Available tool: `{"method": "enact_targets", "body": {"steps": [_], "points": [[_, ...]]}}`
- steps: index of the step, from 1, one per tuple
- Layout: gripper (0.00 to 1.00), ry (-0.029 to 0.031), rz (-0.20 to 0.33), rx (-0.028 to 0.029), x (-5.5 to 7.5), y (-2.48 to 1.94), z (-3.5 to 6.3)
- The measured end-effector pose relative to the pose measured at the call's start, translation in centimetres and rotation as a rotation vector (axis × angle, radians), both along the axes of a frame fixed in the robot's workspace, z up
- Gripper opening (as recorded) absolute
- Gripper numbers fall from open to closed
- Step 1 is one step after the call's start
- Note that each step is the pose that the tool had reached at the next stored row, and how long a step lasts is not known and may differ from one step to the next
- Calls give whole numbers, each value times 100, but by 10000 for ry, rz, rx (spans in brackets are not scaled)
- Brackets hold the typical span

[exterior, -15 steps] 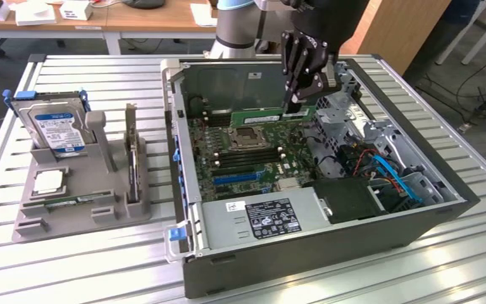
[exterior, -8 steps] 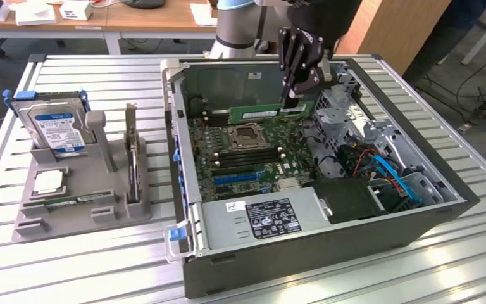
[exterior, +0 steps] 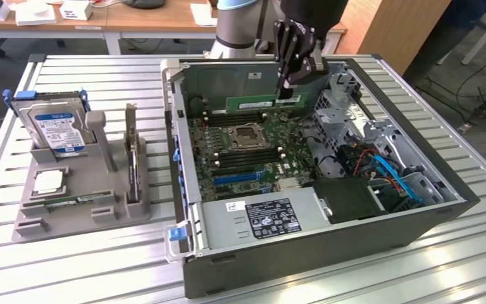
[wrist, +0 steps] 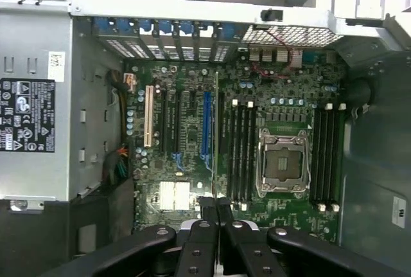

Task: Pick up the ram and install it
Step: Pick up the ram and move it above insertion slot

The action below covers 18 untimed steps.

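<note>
Gripper has its jaws pinched on the ram — I'd keep it parallel to the memory slots, push evenly.

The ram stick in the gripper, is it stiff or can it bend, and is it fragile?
The ram is probably stiff: it juts straight out from the shut gripper without sagging. It looks thin and light, so a sideways force might crack it.

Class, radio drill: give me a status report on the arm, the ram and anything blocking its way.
Gripper jaws shut on the ram. Ram held over the motherboard, not seated. Memory slots empty, nothing blocking.
</note>
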State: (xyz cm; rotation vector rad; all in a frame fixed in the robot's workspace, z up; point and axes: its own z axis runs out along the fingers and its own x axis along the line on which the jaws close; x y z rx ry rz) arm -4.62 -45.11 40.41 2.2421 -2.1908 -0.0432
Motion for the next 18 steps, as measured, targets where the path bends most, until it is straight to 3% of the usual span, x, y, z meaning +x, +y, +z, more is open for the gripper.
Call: {"method": "enact_targets", "body": {"steps": [6,9,14,18], "points": [[11,0,0,-1,0,160,-1],[11,0,-1,0,0,217,-2],[11,-1,1,2,0,223,-5],[11,0,0,-6,0,223,-61]]}}
